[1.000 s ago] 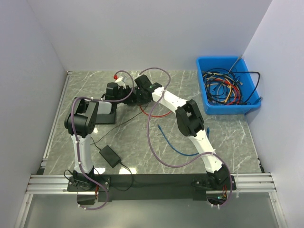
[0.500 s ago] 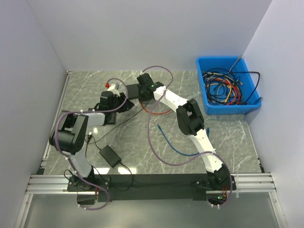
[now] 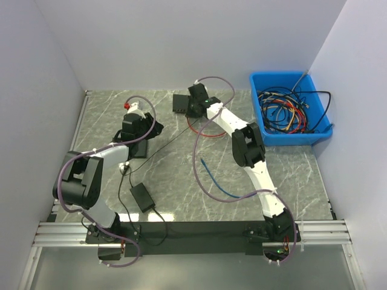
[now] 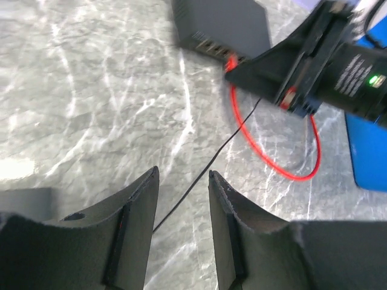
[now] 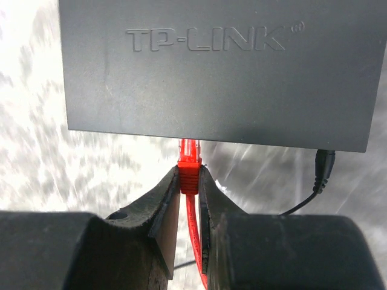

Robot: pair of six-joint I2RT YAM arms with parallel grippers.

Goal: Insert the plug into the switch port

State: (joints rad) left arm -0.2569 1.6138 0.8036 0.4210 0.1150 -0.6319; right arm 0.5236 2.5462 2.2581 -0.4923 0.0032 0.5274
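The dark grey TP-LINK switch (image 5: pixel 224 66) lies flat at the back of the table (image 3: pixel 179 101). My right gripper (image 5: pixel 189 181) is shut on the red plug (image 5: pixel 189 164), whose tip sits in a port under the switch's near edge. In the top view the right gripper (image 3: pixel 189 107) touches the switch's right side. The plug's red cable (image 3: pixel 202 132) loops in front of it. My left gripper (image 4: pixel 181 181) is open and empty above bare table, well short of the switch (image 4: pixel 221 24). In the top view the left gripper (image 3: pixel 155 128) is to the left of the switch and nearer.
A blue bin (image 3: pixel 260 121) of tangled cables stands at the back right. A thin black power lead (image 4: pixel 205 154) runs from the switch to a black adapter (image 3: pixel 140 197) near the front. A blue cable (image 3: pixel 214 178) lies mid-table. A black box (image 3: pixel 138 149) sits by the left arm.
The right gripper, with the plug and the switch, has moved toward the back right. The left arm has drawn back to the left, away from the switch.
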